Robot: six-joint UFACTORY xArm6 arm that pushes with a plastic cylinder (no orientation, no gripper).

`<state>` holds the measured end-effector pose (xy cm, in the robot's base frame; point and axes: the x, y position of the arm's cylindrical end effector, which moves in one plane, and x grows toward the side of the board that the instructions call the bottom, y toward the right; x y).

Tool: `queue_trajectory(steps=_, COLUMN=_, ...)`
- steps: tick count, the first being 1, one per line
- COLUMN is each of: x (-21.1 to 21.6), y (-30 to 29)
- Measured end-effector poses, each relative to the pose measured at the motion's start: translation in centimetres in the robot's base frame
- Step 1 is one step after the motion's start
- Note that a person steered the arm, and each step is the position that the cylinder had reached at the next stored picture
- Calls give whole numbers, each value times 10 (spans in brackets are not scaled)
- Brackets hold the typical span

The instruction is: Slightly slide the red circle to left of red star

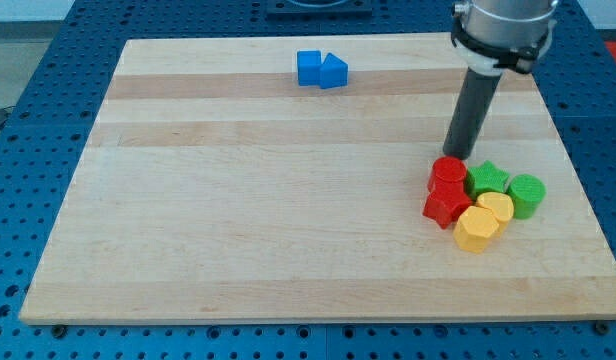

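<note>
Figure. Single camera view of a wooden counter (288,200) resting on a blue perforated base (28,100). The arm ends in a straight dark rod; it carries no jaws, so the end effector neither opens nor closes and holds nothing. My tip (458,157) stands at the upper edge of the red circle (449,173), touching it or nearly so; the contact cannot be confirmed at this angle. The red circle lies at the upper left of a tight cluster near the view's right edge, with the red star (446,205) directly below it and pressed against it. The green star (487,179) sits just to the right of the red circle, the green cylinder (526,194) further right, and a yellow block (495,208) and a yellow hexagon (476,229) fill the lower right of the cluster.

The tip's position above and slightly right of the red circle suggests a push toward the view's lower left, which would carry the circle around the star's left flank. Because the blocks are packed together, such a push risks dragging the red star along. A blue cube (308,67) and a blue triangular block (333,71) rest together near the view's top, well apart from the work.
</note>
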<state>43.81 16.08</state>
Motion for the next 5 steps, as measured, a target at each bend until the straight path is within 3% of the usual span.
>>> queue_trajectory(steps=3, x=43, y=-26)
queue_trajectory(steps=5, x=45, y=-49)
